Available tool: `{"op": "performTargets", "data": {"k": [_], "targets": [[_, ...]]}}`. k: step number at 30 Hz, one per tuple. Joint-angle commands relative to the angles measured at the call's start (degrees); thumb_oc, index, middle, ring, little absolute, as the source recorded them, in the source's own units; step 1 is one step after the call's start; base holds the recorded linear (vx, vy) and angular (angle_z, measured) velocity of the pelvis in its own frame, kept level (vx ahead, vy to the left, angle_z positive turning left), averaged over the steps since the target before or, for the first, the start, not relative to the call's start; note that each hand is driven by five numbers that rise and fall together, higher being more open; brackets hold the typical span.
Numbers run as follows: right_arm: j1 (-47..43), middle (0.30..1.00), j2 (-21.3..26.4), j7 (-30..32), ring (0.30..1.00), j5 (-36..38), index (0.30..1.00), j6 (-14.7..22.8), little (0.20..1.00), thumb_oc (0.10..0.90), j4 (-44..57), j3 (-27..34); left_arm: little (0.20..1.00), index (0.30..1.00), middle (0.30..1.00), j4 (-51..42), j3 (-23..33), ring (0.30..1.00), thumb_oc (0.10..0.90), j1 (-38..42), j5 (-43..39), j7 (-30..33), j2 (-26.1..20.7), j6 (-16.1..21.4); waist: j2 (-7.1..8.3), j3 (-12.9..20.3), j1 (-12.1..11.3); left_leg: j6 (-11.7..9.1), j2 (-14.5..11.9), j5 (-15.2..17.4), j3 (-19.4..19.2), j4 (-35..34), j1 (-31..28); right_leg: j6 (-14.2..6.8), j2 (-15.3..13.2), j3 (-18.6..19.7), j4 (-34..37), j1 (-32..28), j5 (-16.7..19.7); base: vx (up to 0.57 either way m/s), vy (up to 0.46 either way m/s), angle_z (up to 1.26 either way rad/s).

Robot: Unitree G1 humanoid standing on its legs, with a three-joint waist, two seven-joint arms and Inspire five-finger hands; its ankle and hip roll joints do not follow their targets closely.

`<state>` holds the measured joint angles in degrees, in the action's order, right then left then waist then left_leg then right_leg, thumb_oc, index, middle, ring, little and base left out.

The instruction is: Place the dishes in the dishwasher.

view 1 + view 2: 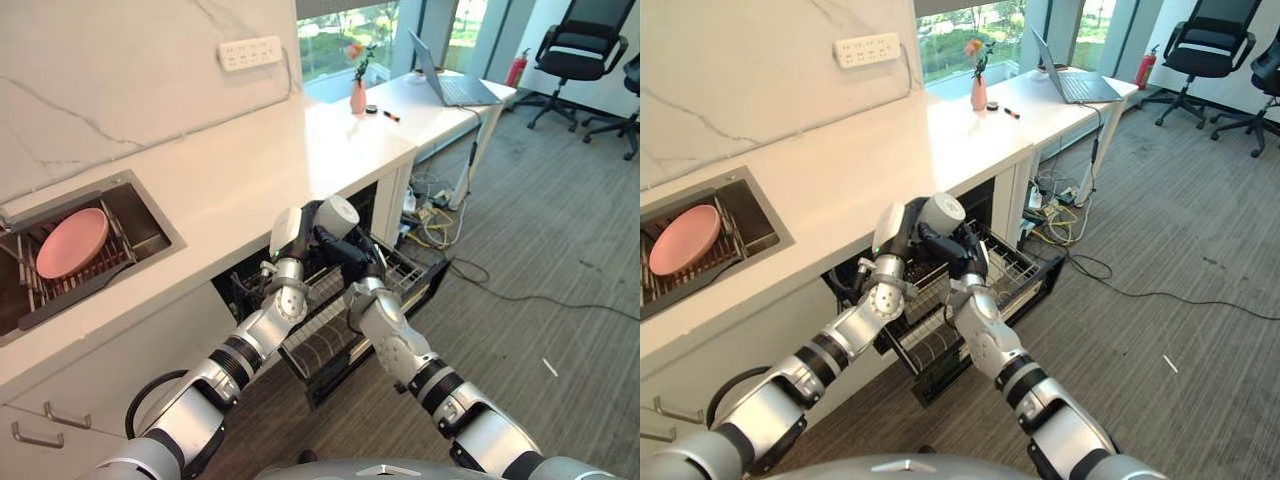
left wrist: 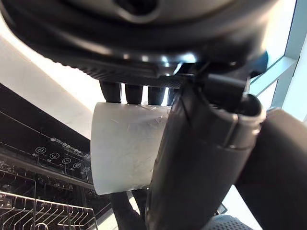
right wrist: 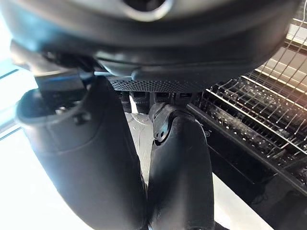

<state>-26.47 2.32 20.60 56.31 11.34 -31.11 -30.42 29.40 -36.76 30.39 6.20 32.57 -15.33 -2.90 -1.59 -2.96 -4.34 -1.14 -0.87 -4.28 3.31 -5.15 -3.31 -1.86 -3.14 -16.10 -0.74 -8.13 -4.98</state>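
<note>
Examining the left hand first, we find its fingers and thumb curled round a white cup, which it holds above the pulled-out dishwasher rack. The cup lies roughly on its side in the grip, its long axis pointing away from the palm toward the other hand. In the left wrist view the cup sits against the fingers, with the thumb crossing its front.

The right hand is pressed close against the same cup from the opposite side. Its own wrist view shows thumb and fingers bent with a pale surface between them, but we cannot tell whether it has a true grip or merely rests there.

We judge the cup to be directly over the rack, with open wire below, and the coming move is to pass it to the right hand.

A pink plate remains in the sink on the counter, well apart, on the left arm's side.
</note>
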Motion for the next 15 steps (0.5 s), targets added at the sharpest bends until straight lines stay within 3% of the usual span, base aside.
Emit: {"op": "performTargets", "data": {"k": [1,13,15], "targets": [[-13.4,0.900,-6.3,-8.1,0.900,3.0,0.900,4.4,0.900,0.800,0.3,1.9,0.300,0.300,0.300,-0.4,-4.2,0.300,0.400,13.2,1.2,-1.0,2.7,8.7,3.19,0.3,-1.5,-2.4,-3.2,7.1,-4.4,0.1,-3.3,-10.5,-10.1,0.4,4.4,2.8,7.9,0.00,-0.010,0.10],[-18.1,0.900,-5.8,-16.9,0.900,10.9,0.900,7.8,0.900,0.800,1.7,4.6,0.300,0.300,0.300,1.1,-7.0,0.300,0.400,12.2,-4.6,-6.5,8.1,11.7,3.61,0.1,-2.0,-2.7,-3.3,6.6,-3.5,0.1,-2.0,-10.6,-10.2,-0.4,4.8,3.3,7.8,-0.01,-0.013,0.06],[-18.4,0.300,-6.8,-16.3,0.300,11.5,0.300,8.7,0.300,0.400,2.2,4.9,0.300,0.300,0.300,2.9,-7.1,0.300,0.400,12.4,-5.7,-6.3,9.3,11.3,3.45,0.1,-1.9,-2.6,-3.2,6.6,-3.5,0.1,-1.8,-10.6,-10.2,-0.3,4.8,3.5,7.9,-0.01,0.001,0.02]]}}
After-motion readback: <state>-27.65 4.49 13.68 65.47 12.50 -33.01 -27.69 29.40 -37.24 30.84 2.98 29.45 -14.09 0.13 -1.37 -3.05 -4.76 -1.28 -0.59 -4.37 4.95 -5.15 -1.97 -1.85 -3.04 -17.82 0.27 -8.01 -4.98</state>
